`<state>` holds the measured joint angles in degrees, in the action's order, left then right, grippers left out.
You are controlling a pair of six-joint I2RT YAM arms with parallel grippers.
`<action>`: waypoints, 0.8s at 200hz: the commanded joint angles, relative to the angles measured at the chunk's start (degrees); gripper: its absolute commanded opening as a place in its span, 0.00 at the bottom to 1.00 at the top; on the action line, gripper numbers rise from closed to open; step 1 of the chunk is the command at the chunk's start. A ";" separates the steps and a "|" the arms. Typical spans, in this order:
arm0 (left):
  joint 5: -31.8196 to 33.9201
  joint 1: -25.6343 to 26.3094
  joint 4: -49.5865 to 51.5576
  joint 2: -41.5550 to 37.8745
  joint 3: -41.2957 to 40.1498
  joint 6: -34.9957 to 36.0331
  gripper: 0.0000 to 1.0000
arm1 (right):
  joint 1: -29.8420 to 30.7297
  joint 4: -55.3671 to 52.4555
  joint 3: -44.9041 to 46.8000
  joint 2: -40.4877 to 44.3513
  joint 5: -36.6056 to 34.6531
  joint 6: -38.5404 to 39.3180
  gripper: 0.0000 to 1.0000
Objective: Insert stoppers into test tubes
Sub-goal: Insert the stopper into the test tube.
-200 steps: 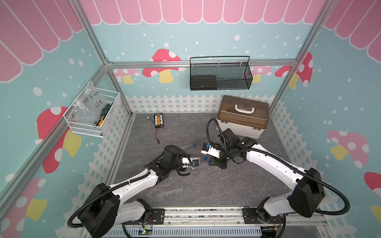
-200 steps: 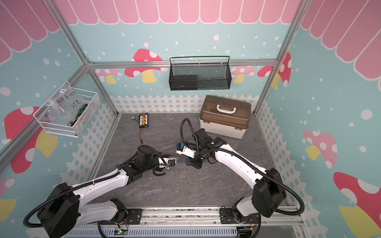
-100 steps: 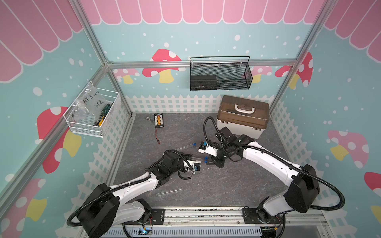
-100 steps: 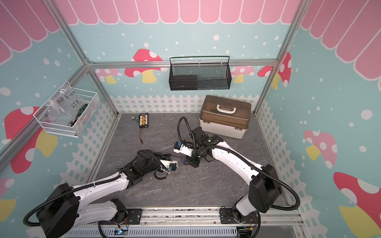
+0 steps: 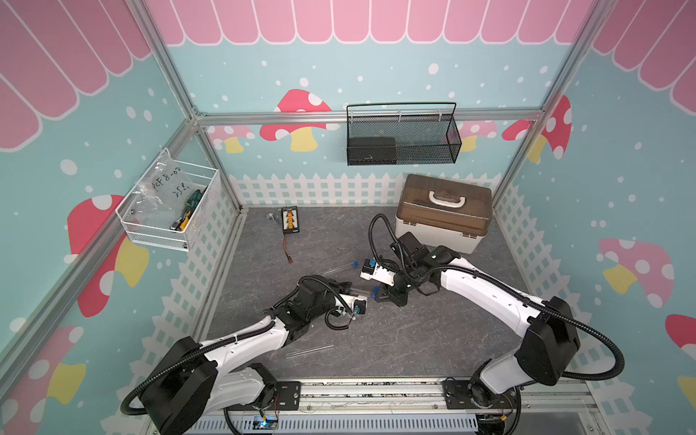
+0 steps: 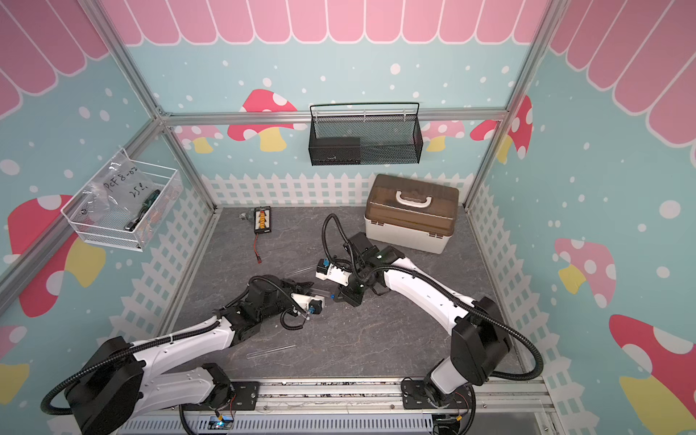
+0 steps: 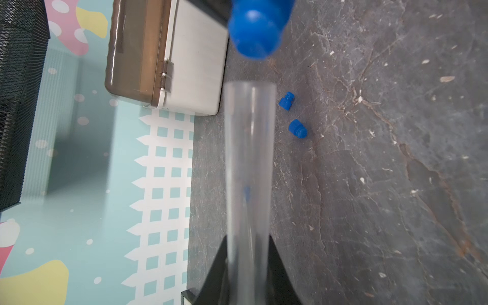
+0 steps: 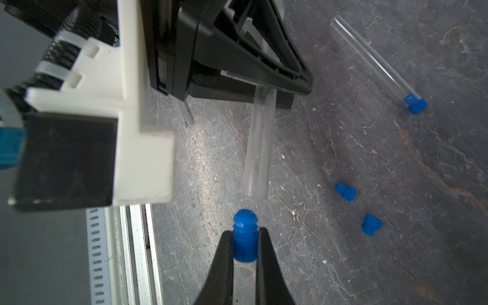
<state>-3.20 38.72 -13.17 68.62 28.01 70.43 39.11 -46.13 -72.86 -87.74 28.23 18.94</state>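
While right gripper (image 8: 245, 233) pinches a stopper (image 8: 245, 245) at its fingertips, left gripper (image 7: 248, 237) clamps test tube (image 7: 249, 158), mouth just apart.

White arms (image 5: 241, 346), black ribbed cables (image 5: 370, 235)

You had bright, even overhead light in both top views. Shadows on the worktop (image 5: 414, 339) were soft and faint, and the corners showed wide-angle stretch. In your left wrist view the tube (image 7: 249, 163) and stopper (image 7: 254, 29) were badly out of focus, the worktop sharp. Your right wrist view showed a glare patch on the worktop and a blurred white bracket (image 8: 126, 105).
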 commanded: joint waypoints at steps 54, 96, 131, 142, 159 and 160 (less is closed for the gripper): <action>-1.27 0.74 -1.24 -1.49 -0.85 2.43 0.00 | 0.70 1.40 -1.65 -1.42 1.49 -0.66 0.04; -1.81 1.35 -1.83 -1.34 -0.87 1.38 0.00 | 0.97 2.22 -1.64 -1.91 1.79 -1.08 0.04; -3.07 2.19 -2.72 -1.08 -0.70 -1.67 0.00 | 1.18 2.66 -1.75 -2.31 1.33 -1.27 0.04; -3.43 2.54 -3.05 -0.95 -0.60 -2.47 0.00 | 1.23 2.77 -1.82 -2.41 1.21 -1.36 0.04; -3.94 2.85 -3.42 -0.77 -0.42 -3.92 0.00 | 1.36 2.89 -1.86 -2.59 0.82 -1.45 0.04; -3.93 2.90 -3.43 -0.77 -0.46 -3.95 0.00 | 1.34 2.93 -1.90 -2.60 0.80 -1.45 0.04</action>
<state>-2.98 39.66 -13.10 68.03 27.27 68.75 39.48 -45.65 -73.17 -88.97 28.08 17.65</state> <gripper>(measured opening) 0.177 0.100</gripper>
